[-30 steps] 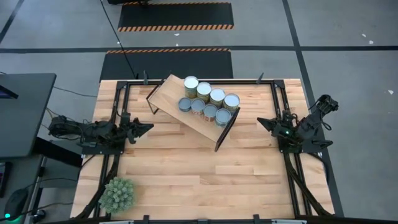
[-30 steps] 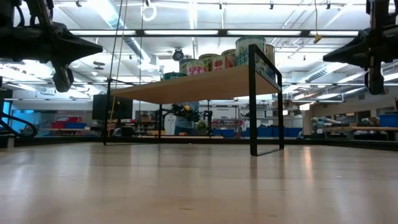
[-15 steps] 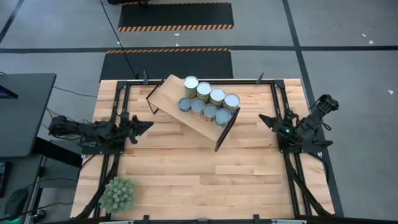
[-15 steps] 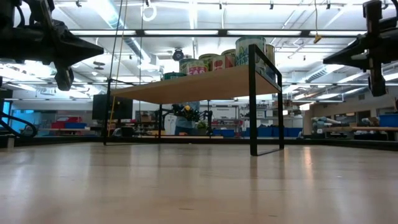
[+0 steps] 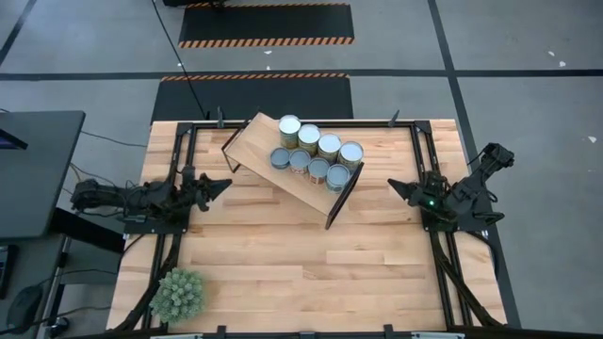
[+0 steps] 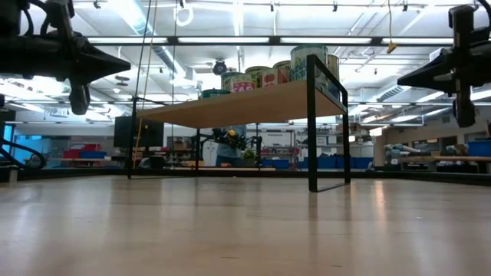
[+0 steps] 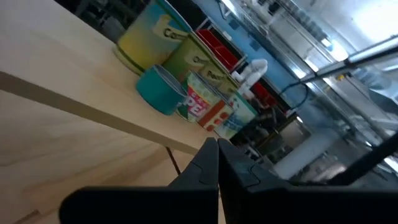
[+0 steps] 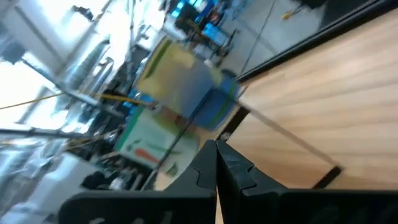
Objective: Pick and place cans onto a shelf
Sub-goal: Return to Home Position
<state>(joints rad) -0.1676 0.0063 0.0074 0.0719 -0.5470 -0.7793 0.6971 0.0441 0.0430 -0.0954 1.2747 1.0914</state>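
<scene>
Hovering my left gripper [image 5: 222, 185] and right gripper [image 5: 394, 185] well apart from the shelf [image 5: 259, 141], jaws together, empty.
I am judging the cans [image 5: 318, 156] stiff, slick, weighty: grip mid-wall.

Shelf [image 5: 259, 137] is set diagonally at the far middle, with cans [image 5: 329, 146] packed on its right part. Table [image 5: 301, 273] in front is left open, obstructed only by plant ball [image 5: 178, 294] at the left corner.

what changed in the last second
Only small shifts: the left hand swung slightly toward the far edge of the table, and the right hand edged a little toward its middle. Both are shut and empty; nothing was gripped or released. The eight cans and the shelf stayed put.
</scene>
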